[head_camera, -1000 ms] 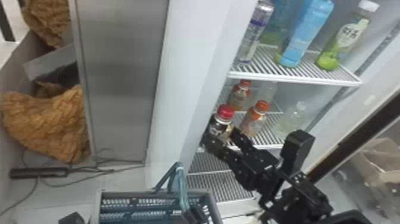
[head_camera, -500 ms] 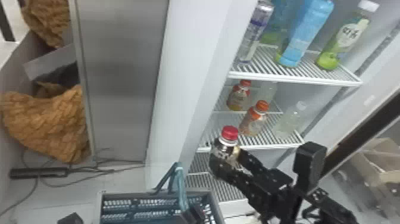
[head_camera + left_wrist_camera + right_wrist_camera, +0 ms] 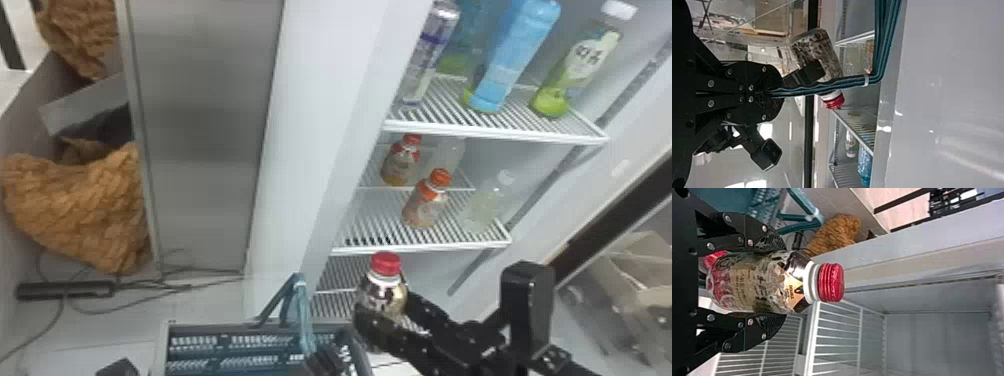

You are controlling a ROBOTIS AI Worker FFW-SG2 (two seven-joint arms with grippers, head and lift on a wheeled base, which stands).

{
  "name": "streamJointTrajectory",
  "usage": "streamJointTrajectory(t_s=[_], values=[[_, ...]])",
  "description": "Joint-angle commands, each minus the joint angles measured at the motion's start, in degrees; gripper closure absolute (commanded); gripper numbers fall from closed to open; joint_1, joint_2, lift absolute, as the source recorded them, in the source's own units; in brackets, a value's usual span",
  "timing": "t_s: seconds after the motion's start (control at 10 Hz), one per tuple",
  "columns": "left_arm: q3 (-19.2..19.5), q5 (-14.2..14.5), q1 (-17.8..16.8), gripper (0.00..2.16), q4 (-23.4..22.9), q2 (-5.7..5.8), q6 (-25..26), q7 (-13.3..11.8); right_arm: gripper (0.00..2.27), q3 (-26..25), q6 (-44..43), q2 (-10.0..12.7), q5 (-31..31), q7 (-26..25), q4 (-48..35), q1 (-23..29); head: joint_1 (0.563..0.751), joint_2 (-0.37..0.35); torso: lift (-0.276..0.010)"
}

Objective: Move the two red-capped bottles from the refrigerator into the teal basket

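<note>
The right gripper holds a red-capped bottle upright in front of the refrigerator's lower shelves, right of the teal basket. In the right wrist view, both fingers of the right gripper press the sides of the bottle; a small red patch behind its base cannot be identified. At the bottom edge, the left gripper is at the basket's raised handle. The left wrist view has the left gripper shut on the handle, the held bottle beyond.
Two orange-capped bottles and clear bottles stand on the middle shelf. Taller bottles occupy the shelf above. The refrigerator's white side wall rises behind the basket. Cables lie on the floor at left.
The right gripper has carried the red-capped bottle away from the middle shelf's front edge, down and toward the robot. The left gripper and basket have hardly moved.
</note>
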Motion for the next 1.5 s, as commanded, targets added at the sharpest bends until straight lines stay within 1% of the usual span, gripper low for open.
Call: streamJointTrajectory(t_s=[0.0,0.5,0.6,0.7,0.9,1.2,1.4], values=[[0.0,0.0,0.0,1.15,0.0,0.00,0.1,0.0,0.69,-0.1,1.7,0.1,-0.6,0.2,0.0,0.6,0.695,-0.350,-0.224],[0.0,-0.1,-0.1,1.15,0.0,0.00,0.1,0.0,0.69,2.1,5.1,-0.2,-3.8,2.0,2.2,-0.4,0.695,-0.350,-0.224],[-0.1,-0.1,-0.1,1.15,0.0,0.00,0.1,0.0,0.67,2.1,4.6,-0.2,-3.2,2.6,2.2,-0.4,0.695,-0.350,-0.224],[-0.1,-0.1,-0.1,1.15,0.0,0.09,0.1,0.0,0.58,2.0,3.2,-0.2,-1.6,3.2,1.7,-0.4,0.695,-0.350,-0.224],[-0.2,-0.1,-0.3,1.15,0.0,0.09,0.1,0.0,0.47,2.0,1.6,-0.2,-1.7,3.8,3.2,-0.8,0.695,-0.350,-0.224],[-0.1,-0.1,-0.3,1.15,0.1,0.18,0.1,0.0,0.47,1.8,1.2,-0.2,-2.6,4.1,4.8,-1.1,0.695,-0.350,-0.224],[-0.1,-0.1,-0.3,1.15,0.0,0.18,0.1,0.0,0.47,1.2,-1.5,0.3,-2.5,4.1,5.6,-1.4,0.695,-0.350,-0.224]])
